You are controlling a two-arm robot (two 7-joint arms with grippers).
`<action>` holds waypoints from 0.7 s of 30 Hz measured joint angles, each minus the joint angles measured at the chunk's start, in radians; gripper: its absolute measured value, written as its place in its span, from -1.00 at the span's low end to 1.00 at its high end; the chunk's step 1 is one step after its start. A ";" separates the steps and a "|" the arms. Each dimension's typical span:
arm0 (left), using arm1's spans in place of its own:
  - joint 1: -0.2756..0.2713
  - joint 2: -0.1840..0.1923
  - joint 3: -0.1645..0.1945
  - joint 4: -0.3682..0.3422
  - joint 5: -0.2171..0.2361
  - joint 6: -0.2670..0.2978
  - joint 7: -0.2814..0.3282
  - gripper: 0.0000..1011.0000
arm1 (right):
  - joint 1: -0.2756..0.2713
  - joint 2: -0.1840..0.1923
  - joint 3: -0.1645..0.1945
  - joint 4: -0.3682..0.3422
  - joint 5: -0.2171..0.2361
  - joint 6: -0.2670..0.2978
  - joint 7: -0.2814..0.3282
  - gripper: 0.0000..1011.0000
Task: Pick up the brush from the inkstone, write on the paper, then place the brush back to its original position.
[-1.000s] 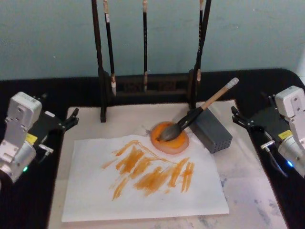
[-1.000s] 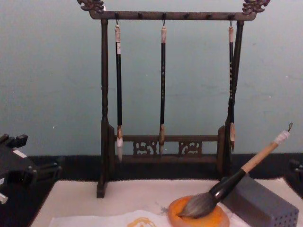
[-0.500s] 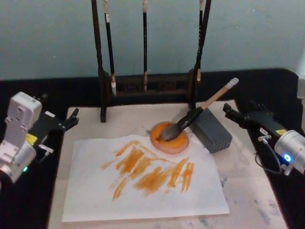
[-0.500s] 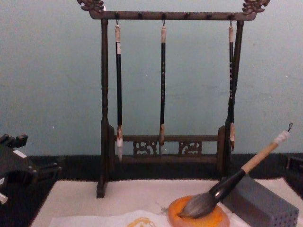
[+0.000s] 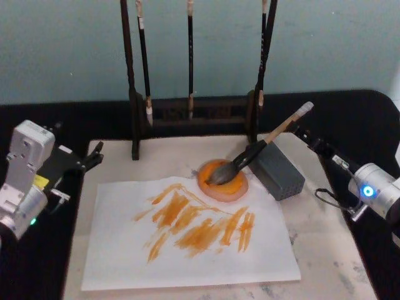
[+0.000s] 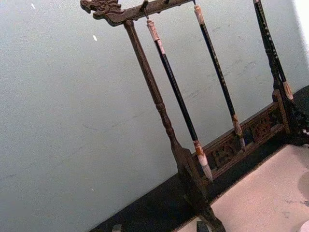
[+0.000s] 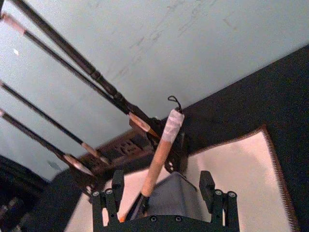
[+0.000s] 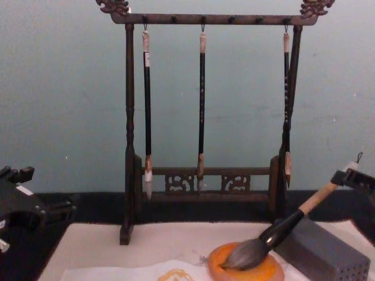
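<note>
The brush (image 5: 275,132) rests with its fat grey head on the round orange inkstone (image 5: 231,187), its tan handle leaning up over the grey box. My right gripper (image 5: 304,135) is at the handle's white upper end. In the right wrist view it (image 7: 161,191) is open, and the handle (image 7: 161,150) rises between the two fingers without being pinched. In the chest view this gripper (image 8: 351,178) sits right at the handle's upper end. The white paper (image 5: 125,250) carries several orange strokes. My left gripper (image 5: 90,156) is parked open at the mat's left edge.
A dark wooden rack (image 5: 190,115) with three thin hanging brushes stands behind the inkstone. The grey perforated box (image 5: 281,172) lies right of the inkstone under the brush handle. A cream felt mat (image 5: 325,250) lies under the paper.
My right arm has swung in from the right edge toward the brush, and its open fingers now straddle the handle's upper end. The left arm and the brush have stayed still.
</note>
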 joint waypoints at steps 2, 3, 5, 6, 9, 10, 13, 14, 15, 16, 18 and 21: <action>0.000 0.000 0.000 0.000 0.000 0.000 0.000 0.98 | 0.007 -0.009 0.003 0.009 0.017 0.004 -0.003 0.98; 0.000 0.000 0.000 0.000 0.000 0.000 0.000 0.98 | 0.011 -0.013 0.005 0.014 0.025 0.006 -0.004 0.98; 0.000 0.000 0.000 0.000 0.000 0.000 0.000 0.98 | 0.024 -0.025 0.007 0.029 0.046 0.010 -0.007 0.98; 0.000 0.000 0.000 0.000 0.000 0.000 0.000 0.98 | 0.034 -0.032 0.008 0.040 0.059 0.011 -0.008 0.98; 0.000 0.000 0.000 0.000 0.000 0.000 0.000 0.98 | 0.051 -0.044 0.007 0.063 0.074 0.010 -0.009 0.98; 0.000 0.000 0.000 0.000 0.000 0.000 0.000 0.98 | 0.056 -0.047 0.006 0.070 0.077 0.010 -0.009 0.98; 0.000 0.000 0.000 0.000 0.000 0.000 0.000 0.98 | 0.081 -0.058 -0.002 0.103 0.089 0.009 -0.010 0.98; 0.000 0.000 0.000 0.000 0.000 0.000 0.000 0.98 | 0.094 -0.063 -0.007 0.119 0.094 0.008 -0.010 0.98; 0.000 0.000 0.000 0.000 0.000 0.000 0.000 0.98 | 0.099 -0.066 -0.010 0.128 0.096 0.007 -0.010 0.98; 0.000 0.000 0.000 0.000 0.000 0.000 0.000 0.98 | 0.105 -0.068 -0.012 0.136 0.098 0.006 -0.010 0.98; 0.000 0.000 0.000 0.000 0.000 0.000 0.000 0.98 | 0.123 -0.076 -0.020 0.162 0.103 0.003 -0.009 0.98; 0.000 0.000 0.000 0.000 0.000 0.000 0.000 0.98 | 0.144 -0.083 -0.030 0.195 0.109 -0.002 -0.007 0.98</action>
